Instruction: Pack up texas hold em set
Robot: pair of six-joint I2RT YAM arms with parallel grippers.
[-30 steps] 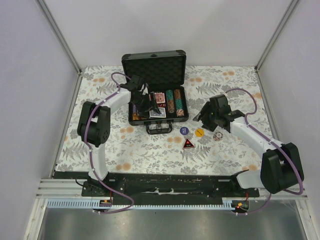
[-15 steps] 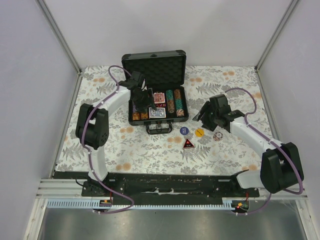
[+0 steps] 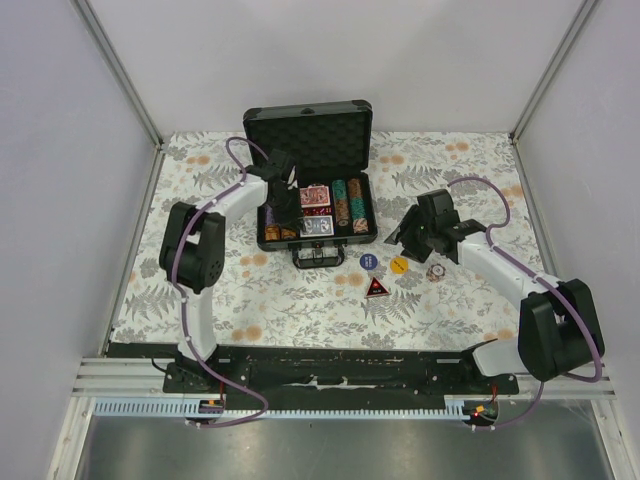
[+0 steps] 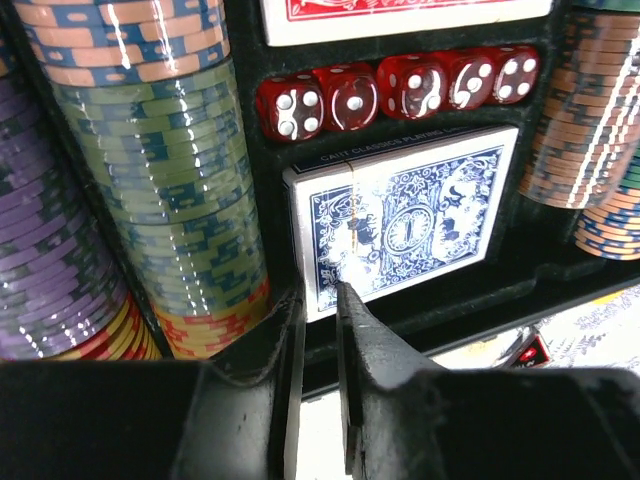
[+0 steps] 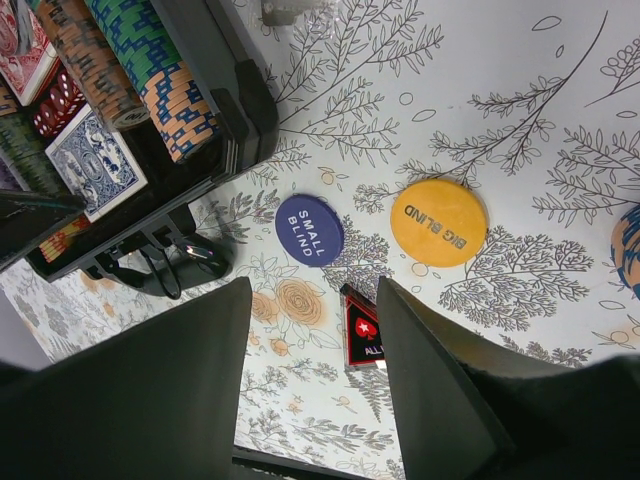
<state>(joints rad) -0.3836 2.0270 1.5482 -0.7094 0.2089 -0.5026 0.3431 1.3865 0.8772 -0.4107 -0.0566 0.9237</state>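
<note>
The texas hold em set's dark briefcase (image 3: 310,128) lies open at the back centre. In it are rows of poker chips (image 4: 160,170), a blue deck (image 4: 405,215), a red deck (image 4: 400,12) and red dice (image 4: 400,88). My left gripper (image 3: 283,207) hangs over the case's left half. Its jaws (image 4: 320,295) stand only a narrow slit apart, with nothing between them, by the blue deck's near corner. My right gripper (image 3: 410,236) is open and empty above the mat (image 5: 315,290). Under it lie the blue small-blind button (image 5: 309,229), the yellow big-blind button (image 5: 439,222) and a black-red all-in marker (image 5: 363,328).
One more round chip (image 3: 435,271) lies on the floral mat right of the yellow button. The case handle (image 5: 160,265) points toward the arms. Grey walls and metal rails (image 3: 120,90) close in the table on three sides.
The left gripper's jaws have closed from wide to a narrow slit, and its wrist has drawn slightly right over the case. The right arm has barely moved.
</note>
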